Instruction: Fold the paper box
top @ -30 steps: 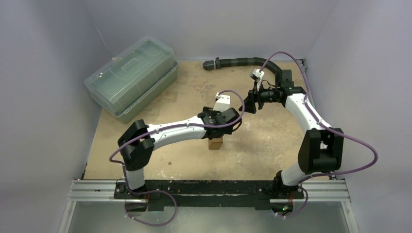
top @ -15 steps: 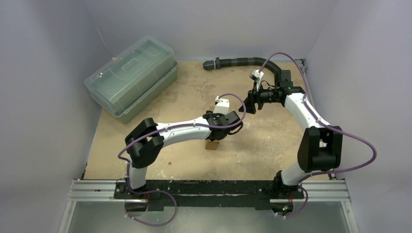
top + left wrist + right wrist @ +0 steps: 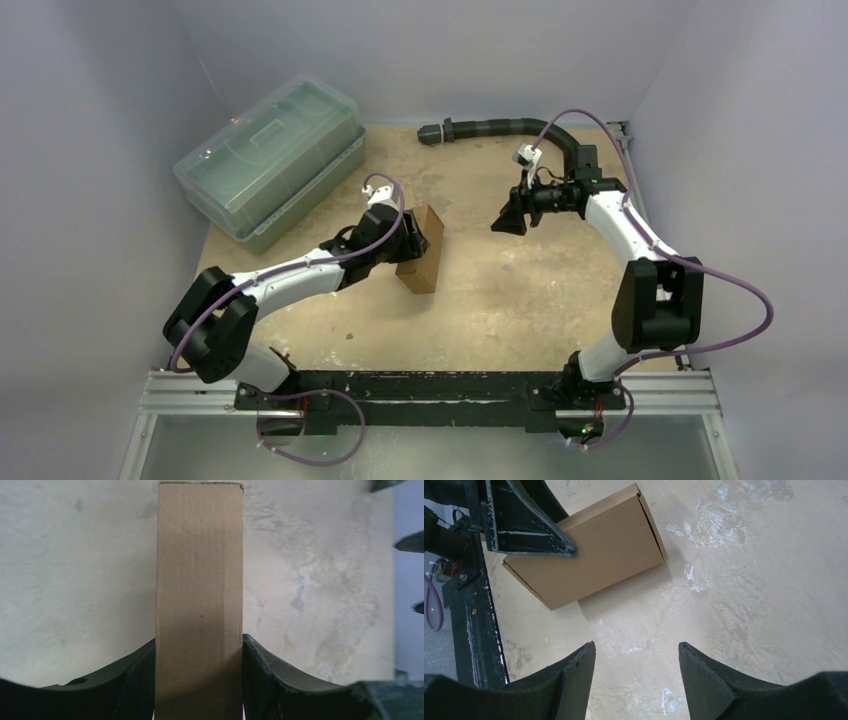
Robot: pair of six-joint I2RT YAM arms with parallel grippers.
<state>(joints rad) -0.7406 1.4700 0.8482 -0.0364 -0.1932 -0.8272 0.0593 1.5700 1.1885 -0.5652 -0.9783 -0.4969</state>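
- L arm: a sec ago it reached across to mid-frame in the top view. Now it is swung back toward left-centre and has taken the box with it.
- R arm: right of centre, no real change.
- Box: now just above centre in the top view, between the bin at upper left and the R gripper. Before, it sat lower, seen end-on under the wrist. It looks like a closed carton already, so prob. a late step: turning it to reach the last flaps.
- Box axis: the long axis runs approx. top-to-bottom in the top view, leaning a bit. In the L wrist view it runs straight up the frame, far end at the top edge. Can't tell if it rests on the table.
- L gripper: jaws have narrowed onto the box's two long sides and clamp it near the middle.
- R gripper: jaws apart, holding nothing, aimed at the box but well apart from it.
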